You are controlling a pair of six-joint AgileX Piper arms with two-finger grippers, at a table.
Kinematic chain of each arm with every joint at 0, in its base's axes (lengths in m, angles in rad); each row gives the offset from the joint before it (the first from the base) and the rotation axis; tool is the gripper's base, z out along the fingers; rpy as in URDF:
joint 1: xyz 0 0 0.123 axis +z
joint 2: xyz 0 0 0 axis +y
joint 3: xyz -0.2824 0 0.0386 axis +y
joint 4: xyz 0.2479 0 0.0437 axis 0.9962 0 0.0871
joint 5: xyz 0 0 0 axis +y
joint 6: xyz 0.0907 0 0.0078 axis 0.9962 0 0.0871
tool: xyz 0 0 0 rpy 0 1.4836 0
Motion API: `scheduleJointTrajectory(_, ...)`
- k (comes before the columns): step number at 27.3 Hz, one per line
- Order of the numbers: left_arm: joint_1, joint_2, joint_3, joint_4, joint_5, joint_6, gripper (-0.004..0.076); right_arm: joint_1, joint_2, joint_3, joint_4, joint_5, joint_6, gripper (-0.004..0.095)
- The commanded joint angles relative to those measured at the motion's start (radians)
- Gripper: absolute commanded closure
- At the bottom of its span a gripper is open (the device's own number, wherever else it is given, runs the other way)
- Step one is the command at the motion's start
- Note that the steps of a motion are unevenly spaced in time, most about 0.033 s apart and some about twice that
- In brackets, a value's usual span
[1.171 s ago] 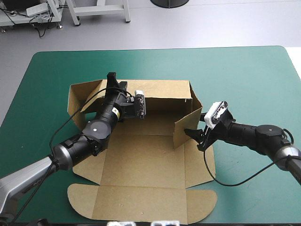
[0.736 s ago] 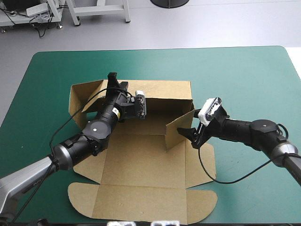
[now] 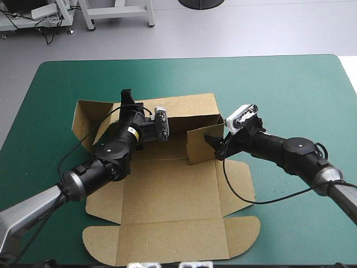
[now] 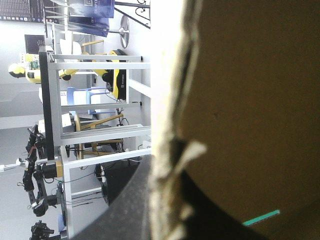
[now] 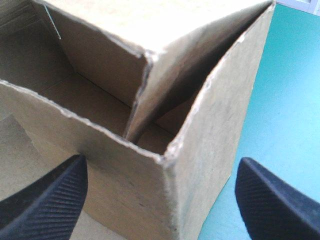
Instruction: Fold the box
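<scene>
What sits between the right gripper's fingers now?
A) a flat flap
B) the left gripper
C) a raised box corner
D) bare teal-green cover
C: in the right wrist view, a raised corner of the box stands between the fingers of the open right gripper.

Seen from its own wrist, the left pincer (image 4: 172, 222) is only dark smears either side of a board edge, the box (image 4: 250, 100) so close that it blurs and blocks half the view. From above, its tips cannot be made out at the back wall. The right pincer's (image 5: 160, 167) parted black fingers (image 5: 45, 200) are cut off at their bases, and the corner between them hides much of the box's floor.
</scene>
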Motion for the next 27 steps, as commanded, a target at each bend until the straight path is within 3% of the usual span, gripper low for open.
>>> scheduleJointTrajectory(1, -0.006, -0.037, -0.028, -0.022, -0.004, -0.008, 0.0708, 0.001, -0.029, -0.034, 0.053, -0.003, 0.004, 0.0161)
scheduleJointTrajectory(10, -0.084, -0.037, -0.028, -0.125, -0.008, 0.044, 0.0708, 0.013, -0.029, -0.034, 0.125, -0.05, 0.008, 0.021)
scheduleJointTrajectory(19, -0.105, -0.037, -0.028, -0.181, 0.08, 0.044, 0.0708, 0.077, 0.0, -0.034, 0.113, -0.075, 0.017, 0.0542)
scheduleJointTrajectory(24, -0.105, -0.037, -0.028, -0.183, 0.079, 0.047, 0.0708, 0.081, 0.002, -0.034, 0.113, -0.033, 0.015, 0.0924)
scheduleJointTrajectory(27, -0.105, -0.037, -0.028, -0.183, 0.07, 0.047, 0.071, 0.081, 0.002, -0.034, 0.113, -0.008, 0.02, 0.0924)
